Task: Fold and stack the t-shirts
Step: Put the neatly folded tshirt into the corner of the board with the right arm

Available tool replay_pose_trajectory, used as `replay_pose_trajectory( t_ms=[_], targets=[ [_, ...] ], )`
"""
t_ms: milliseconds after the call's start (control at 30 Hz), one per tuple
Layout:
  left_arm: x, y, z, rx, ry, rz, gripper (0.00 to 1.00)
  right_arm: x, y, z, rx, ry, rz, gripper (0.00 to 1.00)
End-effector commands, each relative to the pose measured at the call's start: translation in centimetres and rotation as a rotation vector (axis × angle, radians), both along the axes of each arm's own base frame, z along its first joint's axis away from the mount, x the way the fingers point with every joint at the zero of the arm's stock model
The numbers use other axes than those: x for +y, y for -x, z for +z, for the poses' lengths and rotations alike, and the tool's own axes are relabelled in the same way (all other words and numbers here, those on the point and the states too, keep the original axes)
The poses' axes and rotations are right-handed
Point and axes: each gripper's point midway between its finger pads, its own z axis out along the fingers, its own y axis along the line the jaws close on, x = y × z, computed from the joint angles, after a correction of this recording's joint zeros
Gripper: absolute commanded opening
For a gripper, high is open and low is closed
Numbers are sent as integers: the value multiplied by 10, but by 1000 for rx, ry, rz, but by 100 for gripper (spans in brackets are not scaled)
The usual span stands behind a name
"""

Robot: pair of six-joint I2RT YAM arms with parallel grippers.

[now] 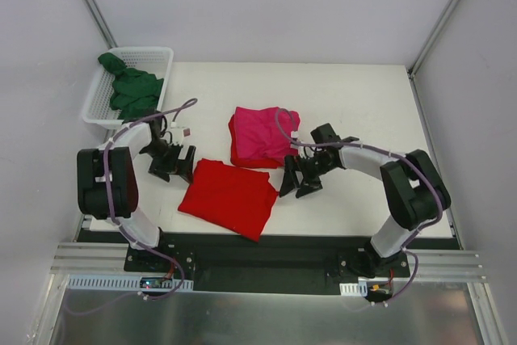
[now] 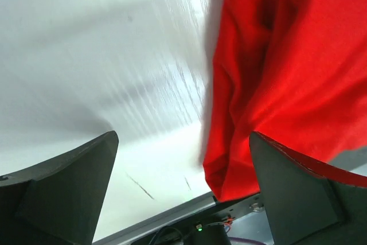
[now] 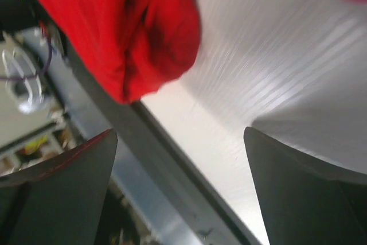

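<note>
A bright red soft cloth t-shirt (image 1: 228, 197) is seen folded into a rough square on the white tabletop (image 1: 363, 103). A magenta-pink cloth t-shirt (image 1: 262, 136), also folded, is laid just beyond the red one on its far right side; the two appear to touch at one corner. A dark green cloth t-shirt (image 1: 133, 90) is left crumpled in a white plastic mesh basket (image 1: 95, 107), well off to the red shirt's far left.

The left gripper (image 1: 172, 169) is held low just off the red shirt's left corner, its jaws spread wide and nothing gripped. The right gripper (image 1: 297, 187) is held just off the red shirt's right edge, likewise wide open and empty. In both wrist views bare table, the table's edge and part of the red shirt are seen between the fingers.

The cloth is judged to be light, limp and not fragile. If it is lifted at a single point, sagging and loss of the fold are to be expected. The folded red shirt is probably best taken at two opposite edges at once, with all layers pinched together. A flat hem on the smooth table may be hard to get under, so a thicker folded edge is preferred. The green shirt can likely be pinched at any raised bunch, though it must then be spread out.
</note>
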Motion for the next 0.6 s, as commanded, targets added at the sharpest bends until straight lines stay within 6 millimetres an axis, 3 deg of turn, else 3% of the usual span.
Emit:
replay_pose_trajectory(
  t_ms=[0, 167, 233, 267, 300, 333, 367, 467, 567],
  targets=[
    [-19, 8, 38, -91, 199, -22, 99, 1, -41, 12, -204, 20, -158, 96],
    [-51, 18, 72, -100, 458, -94, 99, -3, -21, 19, -164, -4, -185, 96],
    [-59, 17, 80, -91, 551, -132, 99, 4, -18, 24, -117, -57, -222, 96],
    [-66, 26, 92, -41, 626, -122, 99, 6, -6, 22, -57, -90, -216, 96],
    [-67, 25, 98, -34, 659, -132, 99, 12, -10, 26, -67, -135, -224, 96],
    [-64, 24, 94, -24, 698, -149, 99, 15, -6, 26, -32, -153, -244, 96],
    [-69, 33, 110, 46, 789, -105, 99, 15, 1, 26, -11, -178, -235, 96],
    [-53, 27, 116, 39, 907, -46, 99, 22, 4, 34, -29, -235, -203, 96],
    [-37, 35, 121, -14, 894, -2, 99, 24, 9, 42, -44, -295, -180, 96]
  ],
)
